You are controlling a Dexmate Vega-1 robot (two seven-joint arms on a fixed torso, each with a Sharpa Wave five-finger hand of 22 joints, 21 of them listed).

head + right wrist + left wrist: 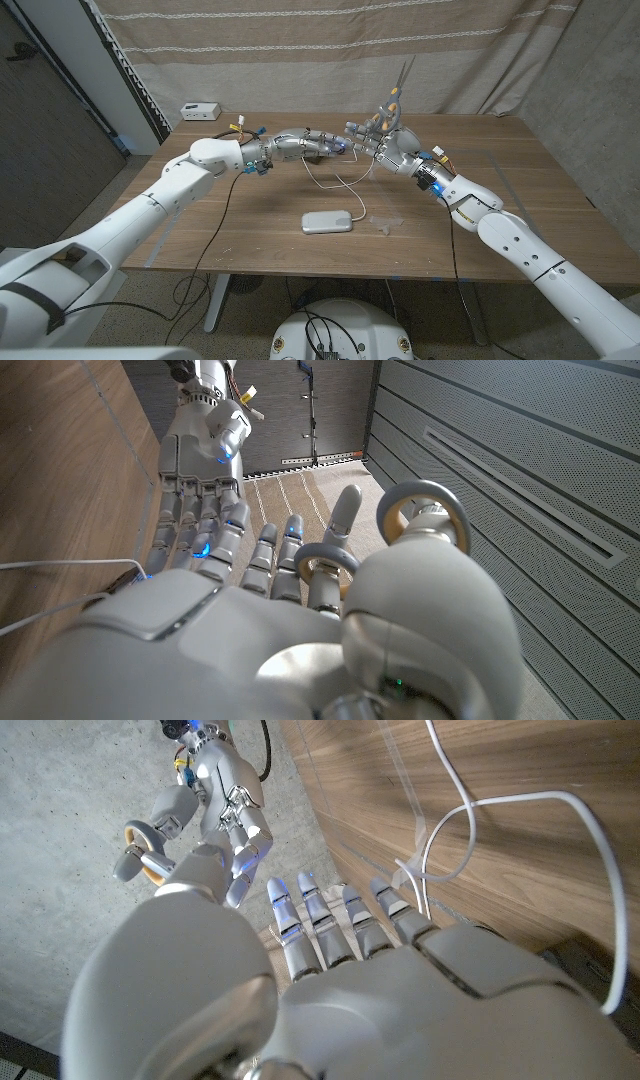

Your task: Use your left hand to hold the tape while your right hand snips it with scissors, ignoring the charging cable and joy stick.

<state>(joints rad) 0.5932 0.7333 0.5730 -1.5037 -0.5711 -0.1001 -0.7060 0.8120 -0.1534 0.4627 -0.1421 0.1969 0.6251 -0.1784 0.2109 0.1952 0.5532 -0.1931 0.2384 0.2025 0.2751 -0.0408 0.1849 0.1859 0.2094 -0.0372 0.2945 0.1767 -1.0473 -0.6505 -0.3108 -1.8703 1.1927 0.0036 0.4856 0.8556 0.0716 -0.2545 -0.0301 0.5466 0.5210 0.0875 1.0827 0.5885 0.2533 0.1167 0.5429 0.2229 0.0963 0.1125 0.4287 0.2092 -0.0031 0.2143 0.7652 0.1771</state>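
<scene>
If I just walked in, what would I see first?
You'd spot the two robot arms meeting over the middle of the wooden table, fingertips close together. The right robot hand holds scissors pointing up in the air, facing the left robot hand. Below them lie a white charging cable and a flat white block.

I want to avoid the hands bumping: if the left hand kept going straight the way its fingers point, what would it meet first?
Most likely the right hand, which holds the scissors and faces the left hand fingertip to fingertip above the table; the gap looks small, though depth is unclear.
</scene>
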